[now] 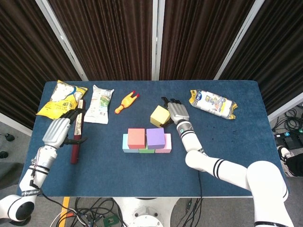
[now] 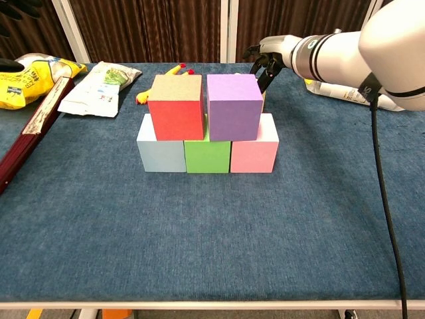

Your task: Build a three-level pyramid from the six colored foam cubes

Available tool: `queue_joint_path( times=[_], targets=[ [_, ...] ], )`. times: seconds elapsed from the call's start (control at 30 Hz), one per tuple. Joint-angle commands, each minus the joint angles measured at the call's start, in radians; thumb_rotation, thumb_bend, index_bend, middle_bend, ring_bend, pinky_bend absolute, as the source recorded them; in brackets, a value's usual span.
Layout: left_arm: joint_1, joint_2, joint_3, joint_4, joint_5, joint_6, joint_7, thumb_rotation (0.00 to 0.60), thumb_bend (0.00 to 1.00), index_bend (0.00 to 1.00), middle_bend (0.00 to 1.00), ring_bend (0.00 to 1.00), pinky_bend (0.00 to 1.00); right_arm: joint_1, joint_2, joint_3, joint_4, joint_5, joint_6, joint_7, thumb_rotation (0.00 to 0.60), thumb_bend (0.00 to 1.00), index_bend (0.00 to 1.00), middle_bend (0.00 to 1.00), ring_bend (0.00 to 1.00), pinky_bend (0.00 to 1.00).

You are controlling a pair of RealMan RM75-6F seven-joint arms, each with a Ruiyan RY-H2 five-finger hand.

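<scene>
Light blue [image 2: 156, 154], green [image 2: 207, 156] and pink [image 2: 254, 153] cubes form a row at mid table. A red cube [image 2: 175, 109] and a purple cube [image 2: 234, 109] sit on top of them. The yellow cube [image 1: 160, 116] rests on the table just behind the purple one; the chest view hides nearly all of it. My right hand [image 1: 176, 112] is against the yellow cube's right side, fingers apart and reaching along its far edge. My left hand [image 1: 59, 131] hovers at the table's left side, fingers spread, holding nothing.
A long dark red box [image 1: 77, 130] lies beside my left hand. Along the back are a yellow chip bag [image 1: 61, 97], a white-green packet [image 1: 101, 104], a rubber chicken [image 1: 126, 103] and a wipes pack [image 1: 213, 103].
</scene>
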Motion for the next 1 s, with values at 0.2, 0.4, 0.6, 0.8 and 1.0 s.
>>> queue_joint_path(
  times=[0.2, 0.4, 0.6, 0.8, 1.0],
  targets=[
    [0.005, 0.002, 0.001, -0.002, 0.015, 0.002, -0.008, 0.6, 0.17, 0.17, 0.14, 0.11, 0.23, -0.011, 0.005, -0.011, 0.027, 0.0, 0.017, -0.019, 0.6, 0.04, 0.02, 0.22, 0.0, 0.01],
    [0.007, 0.004, 0.0, -0.001, 0.021, 0.001, -0.012, 0.6, 0.17, 0.17, 0.14, 0.11, 0.23, -0.015, 0.009, 0.0, 0.015, -0.02, 0.014, -0.014, 0.6, 0.11, 0.04, 0.23, 0.0, 0.01],
    [0.011, 0.005, 0.002, 0.002, 0.021, -0.004, -0.019, 0.6, 0.17, 0.17, 0.13, 0.1, 0.23, -0.013, -0.018, 0.004, 0.038, -0.046, 0.023, -0.01, 0.6, 0.22, 0.15, 0.32, 0.02, 0.04],
    [0.012, 0.006, 0.0, 0.004, 0.023, -0.008, -0.029, 0.6, 0.17, 0.17, 0.13, 0.09, 0.23, -0.035, -0.002, 0.013, 0.026, -0.105, 0.022, 0.023, 0.6, 0.31, 0.24, 0.36, 0.04, 0.06],
    [0.015, 0.01, -0.002, 0.0, 0.03, -0.003, -0.028, 0.6, 0.17, 0.17, 0.13, 0.09, 0.23, -0.1, 0.17, 0.024, -0.157, -0.249, -0.021, 0.098, 0.6, 0.31, 0.24, 0.36, 0.04, 0.06]
  ],
)
